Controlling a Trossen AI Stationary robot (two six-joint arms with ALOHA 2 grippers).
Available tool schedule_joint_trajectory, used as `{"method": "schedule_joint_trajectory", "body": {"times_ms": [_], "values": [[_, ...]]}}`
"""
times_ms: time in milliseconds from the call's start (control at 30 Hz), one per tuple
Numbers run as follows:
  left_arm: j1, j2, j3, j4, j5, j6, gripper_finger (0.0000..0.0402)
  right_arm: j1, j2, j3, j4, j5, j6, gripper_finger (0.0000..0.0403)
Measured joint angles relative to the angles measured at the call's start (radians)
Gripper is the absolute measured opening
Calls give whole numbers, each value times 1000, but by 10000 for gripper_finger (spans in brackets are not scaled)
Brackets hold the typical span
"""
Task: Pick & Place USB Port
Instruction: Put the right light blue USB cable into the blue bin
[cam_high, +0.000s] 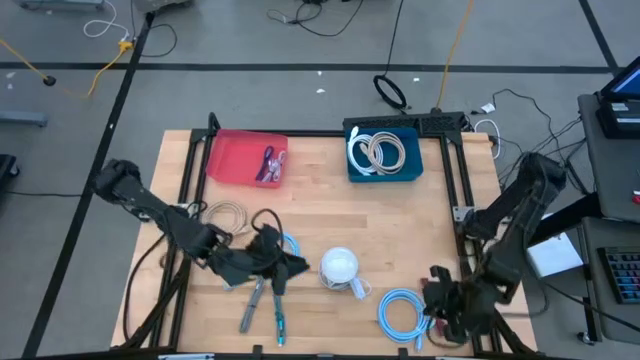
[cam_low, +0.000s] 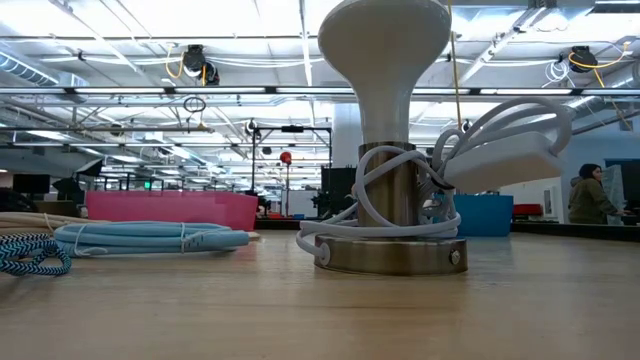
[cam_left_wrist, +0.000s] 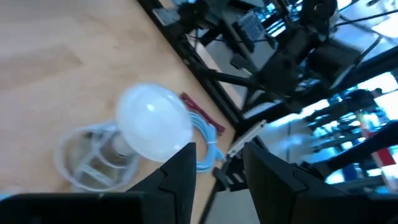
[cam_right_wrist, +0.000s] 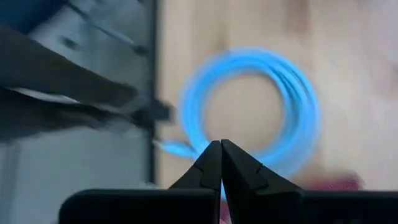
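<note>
Blue coil: the light-blue coiled cable (cam_high: 398, 309) lies flat at the table's front right, just beside the right gripper (cam_high: 440, 305), likely the cable to lift.
Right gripper: fingertips pressed together, empty, poised low over that coil (cam_right_wrist: 264, 112).
Left gripper: the left gripper (cam_high: 285, 262) hangs mid-table beside the white bulb-shaped lamp (cam_high: 340, 268), fingers (cam_left_wrist: 180, 171) parted, holding nothing.
Bins: two, one red plastic tray (cam_high: 232, 155) and one blue bin (cam_high: 352, 165) at the back, presumably drop-off spots.
Loose cables: several; exact count unclear.

Left claw (cam_left_wrist: 219, 163) parted (nothing held) beside white lamp (cam_left_wrist: 152, 121), blue cable (cam_left_wrist: 206, 138).
</note>
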Motion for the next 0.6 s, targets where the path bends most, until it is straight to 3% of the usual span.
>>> {"method": "schedule_joint_trajectory", "body": {"times_ms": [167, 300, 600], "values": [[0, 80, 0, 128, 15, -25, 136, 13, 97, 26, -164, 21, 73, 0], [-5, 101, 0, 165, 16, -46, 136, -1, 131, 26, -260, -82, 251, 0], [-13, 101, 0, 164, -6, -18, 136, -40, 110, 27, -202, -57, 337, 0]]}}
